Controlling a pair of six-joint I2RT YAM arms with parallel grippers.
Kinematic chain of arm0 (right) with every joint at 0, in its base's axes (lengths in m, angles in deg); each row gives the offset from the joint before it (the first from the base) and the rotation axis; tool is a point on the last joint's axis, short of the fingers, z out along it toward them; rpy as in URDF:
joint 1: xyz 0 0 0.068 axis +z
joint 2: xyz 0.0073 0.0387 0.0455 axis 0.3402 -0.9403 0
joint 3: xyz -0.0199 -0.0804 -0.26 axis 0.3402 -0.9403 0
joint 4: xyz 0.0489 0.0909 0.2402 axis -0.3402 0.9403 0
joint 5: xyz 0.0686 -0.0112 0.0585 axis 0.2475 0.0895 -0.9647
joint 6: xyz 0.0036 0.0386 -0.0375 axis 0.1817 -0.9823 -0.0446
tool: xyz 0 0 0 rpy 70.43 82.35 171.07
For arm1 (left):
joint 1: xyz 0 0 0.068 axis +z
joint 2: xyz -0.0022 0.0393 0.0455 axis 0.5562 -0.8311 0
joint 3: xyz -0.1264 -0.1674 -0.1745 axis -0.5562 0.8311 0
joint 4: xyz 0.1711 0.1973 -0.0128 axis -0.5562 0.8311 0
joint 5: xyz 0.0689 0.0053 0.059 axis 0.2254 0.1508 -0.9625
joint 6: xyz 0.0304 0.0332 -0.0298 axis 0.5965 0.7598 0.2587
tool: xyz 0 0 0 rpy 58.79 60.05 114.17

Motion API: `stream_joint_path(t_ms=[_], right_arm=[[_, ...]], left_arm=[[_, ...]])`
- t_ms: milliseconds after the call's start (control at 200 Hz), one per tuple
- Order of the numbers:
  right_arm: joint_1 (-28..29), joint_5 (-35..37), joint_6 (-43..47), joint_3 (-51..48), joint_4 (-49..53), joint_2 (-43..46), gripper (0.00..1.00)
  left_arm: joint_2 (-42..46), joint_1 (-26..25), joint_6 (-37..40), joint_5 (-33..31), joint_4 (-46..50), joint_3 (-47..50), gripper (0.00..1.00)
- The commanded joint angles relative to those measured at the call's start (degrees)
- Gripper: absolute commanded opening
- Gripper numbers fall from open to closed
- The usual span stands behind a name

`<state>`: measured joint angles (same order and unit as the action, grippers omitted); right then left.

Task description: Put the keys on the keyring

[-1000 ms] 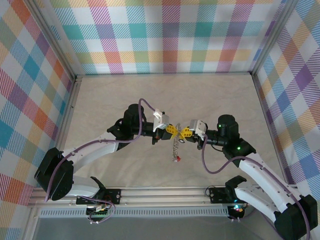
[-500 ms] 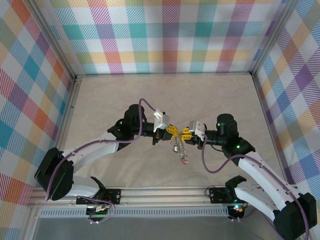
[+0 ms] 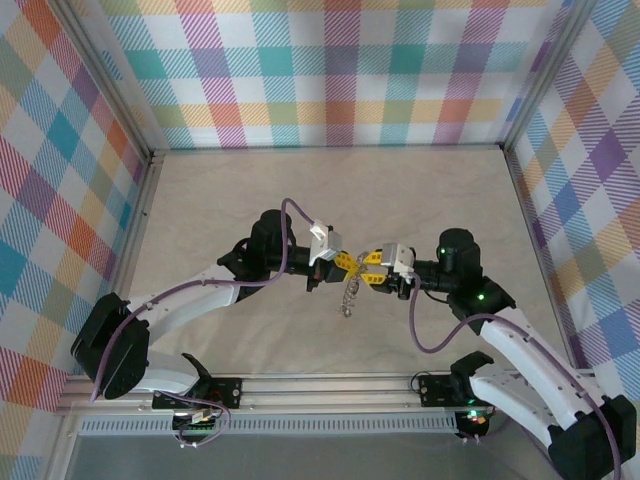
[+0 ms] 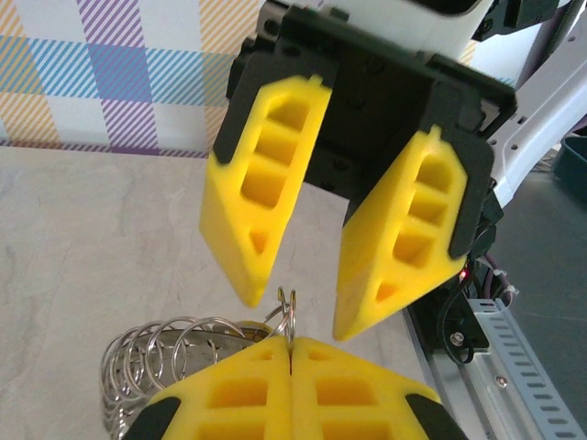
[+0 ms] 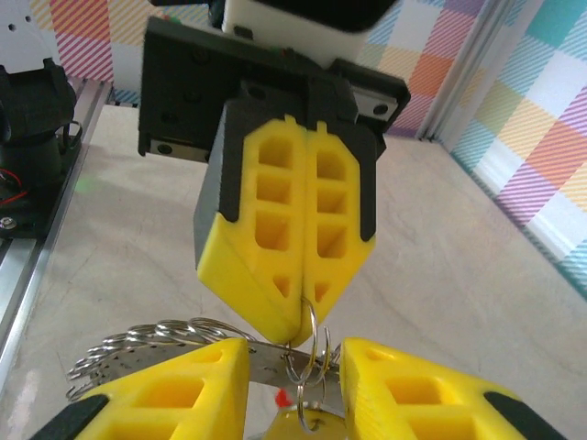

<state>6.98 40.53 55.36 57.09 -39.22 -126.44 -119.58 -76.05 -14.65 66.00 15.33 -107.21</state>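
Left gripper [image 5: 304, 323] fully closed, pinching keyring [image 5: 156, 337] at its fingertips. Right gripper [image 4: 303, 312] faces it, jaws partly apart either side of the keyring, gripping nothing.

place: lab-style robot test cell | walls: plaid-printed panels [image 3: 340, 70] on aluminium posts [image 3: 112, 85] around me | surface: beige tabletop [image 3: 230, 190] | mount: slotted metal rail [image 3: 330, 385] at my base

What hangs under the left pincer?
The keyring hangs clamped in the left pincer; a red key head shows below. The right pincer hides any other keys.
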Motion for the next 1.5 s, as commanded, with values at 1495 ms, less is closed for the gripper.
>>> stream_joint_path(t_ms=[1495], right_arm=[[-4.11, -14.58, 1.21, 3.67, 6.14, -5.66, 0.22]], left_arm=[[0.71, -0.50, -0.23, 3.30, -3.88, -1.66, 0.00]])
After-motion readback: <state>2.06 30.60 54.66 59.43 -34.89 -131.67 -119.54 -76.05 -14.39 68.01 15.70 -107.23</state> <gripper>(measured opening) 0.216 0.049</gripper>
